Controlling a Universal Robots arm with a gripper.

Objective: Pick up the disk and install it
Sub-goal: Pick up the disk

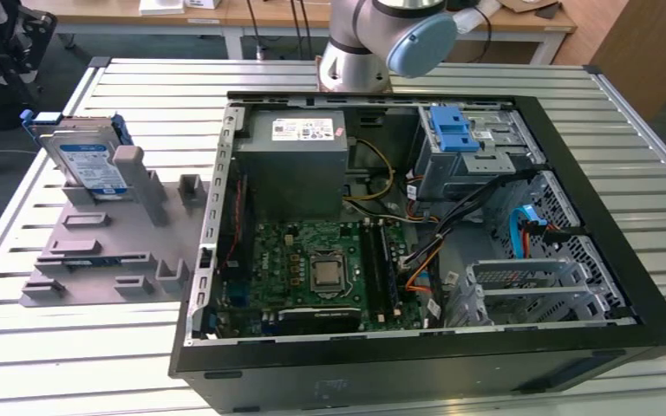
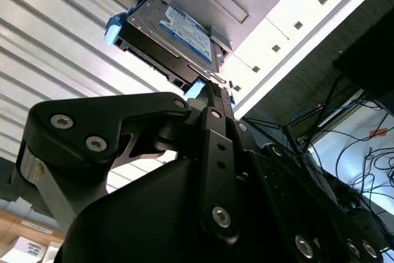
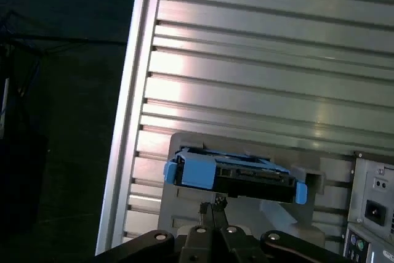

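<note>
Silver rectangular hard disk [image 1: 88,160] w/ blue-white label & blue plastic carrier frame stands on edge in grey plastic holder [image 1: 107,251] on slatted metal worktop [image 1: 67,355], at exterior view's left of open black PC case [image 1: 426,368]; in first wrist view, black hand [image 3: 212,206] sits near disk's edge, tips pressed together, pinching nothing.

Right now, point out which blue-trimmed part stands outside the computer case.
The disk, standing in the grey holder on the exterior view's left; the blue-latched drive cage sits inside the case.
</note>
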